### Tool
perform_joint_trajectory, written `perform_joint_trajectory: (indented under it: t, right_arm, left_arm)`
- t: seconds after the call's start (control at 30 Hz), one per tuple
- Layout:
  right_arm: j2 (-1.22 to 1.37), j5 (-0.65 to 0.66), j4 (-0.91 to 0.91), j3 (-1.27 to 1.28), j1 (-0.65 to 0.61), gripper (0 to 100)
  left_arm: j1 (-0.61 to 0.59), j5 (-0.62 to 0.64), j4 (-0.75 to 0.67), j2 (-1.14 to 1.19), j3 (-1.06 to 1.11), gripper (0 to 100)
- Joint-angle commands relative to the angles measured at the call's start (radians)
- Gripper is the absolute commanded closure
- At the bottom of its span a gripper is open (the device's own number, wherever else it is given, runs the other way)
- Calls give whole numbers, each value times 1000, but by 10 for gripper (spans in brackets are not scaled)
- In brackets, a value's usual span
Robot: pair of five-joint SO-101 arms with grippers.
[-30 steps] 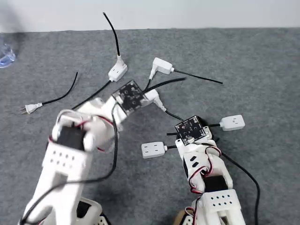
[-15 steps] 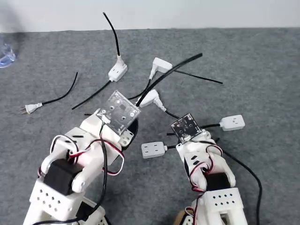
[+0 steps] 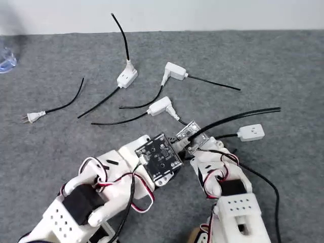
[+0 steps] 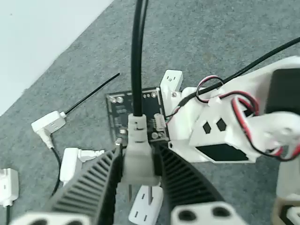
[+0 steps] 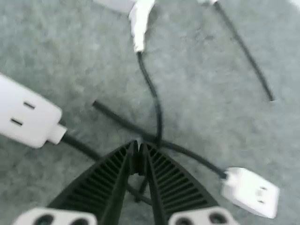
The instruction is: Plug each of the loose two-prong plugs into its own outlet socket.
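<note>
Two-prong plug (image 4: 138,164), pale, boxy, sits pinched in the ribbed left gripper (image 4: 138,152).

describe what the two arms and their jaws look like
The left arm and right arm are white plastic shells around black servo blocks, with rows of small round holes in the lower segments. Looped red, white and black wires run along each. A square black circuit board with screws sits at the wrist. The jaws are black, ribbed inside and tapered.
</note>
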Motion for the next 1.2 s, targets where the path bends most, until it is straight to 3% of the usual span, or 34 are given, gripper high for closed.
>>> perform_joint_trajectory:
  t: [0.0, 0.27, 0.37, 0.53, 0.63, 0.73, 0.9, 1.07, 1.17]
  right_arm:
    - [87, 9, -38, -95, 7, 990]
    - [73, 3, -39, -114, 31, 990]
    - [35, -21, -41, -126, 104, 990]
    - [1, -362, -39, -219, 331, 988]
    - [1, -548, -31, -239, 372, 984]
    - [-2, -646, -7, -261, 335, 898]
    - [-12, -635, 140, -345, 143, 675]
    - [-13, -646, 272, -509, 54, 666]
    - [-13, -704, 341, -600, 18, 666]
  left_arm:
    - [-3, -11, -6, -12, -5, 990]
    - [-11, -12, -54, -12, 70, 990]
    - [-78, -12, -52, -15, 71, 990]
    - [-261, -9, -51, -147, 74, 990]
    - [-293, -5, -43, -281, 96, 990]
    - [-290, -5, -43, -388, 160, 990]
    - [-292, -3, -115, -431, 305, 990]
    - [-322, 3, -292, -434, 475, 990]
    - [-368, 71, -393, -436, 545, 989]
